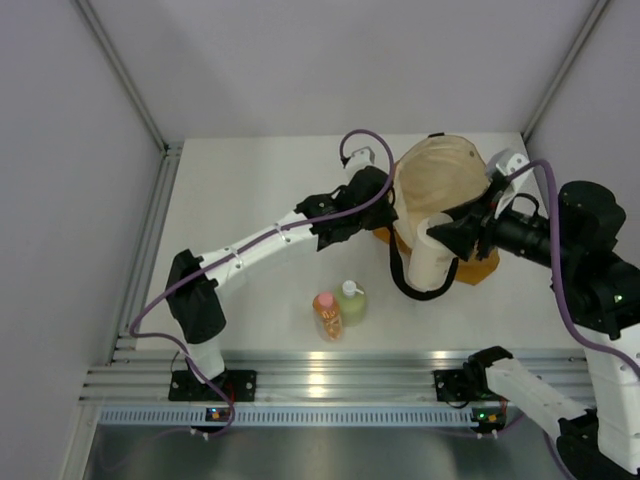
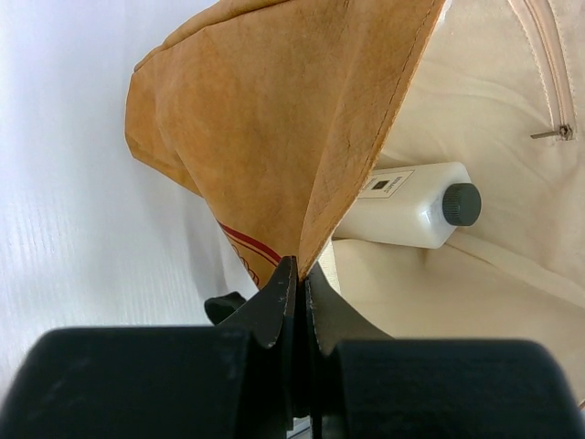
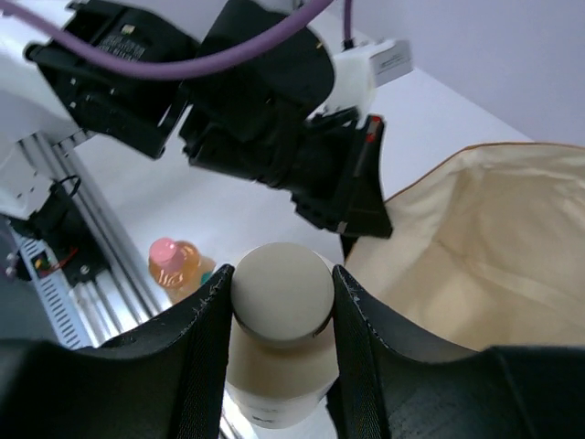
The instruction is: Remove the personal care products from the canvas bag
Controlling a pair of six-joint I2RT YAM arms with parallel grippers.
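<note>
The canvas bag (image 1: 440, 180) lies at the back right, its mouth open and the cream lining showing. My left gripper (image 2: 302, 274) is shut on the bag's tan rim (image 2: 320, 137), at its left side (image 1: 385, 200). Inside the bag lies a clear-white bottle with a black cap (image 2: 402, 206). My right gripper (image 3: 281, 276) is shut on the cap of a squat cream bottle (image 3: 279, 366), held over the bag's front edge (image 1: 432, 258). An orange bottle with a pink cap (image 1: 327, 315) and a yellow-green bottle with a white cap (image 1: 351, 302) stand on the table.
The left arm (image 1: 260, 243) stretches diagonally across the table towards the bag. A black loop handle (image 1: 405, 285) hangs off the bag's front. An aluminium rail (image 1: 320, 385) runs along the near edge, and grey walls enclose the table on both sides.
</note>
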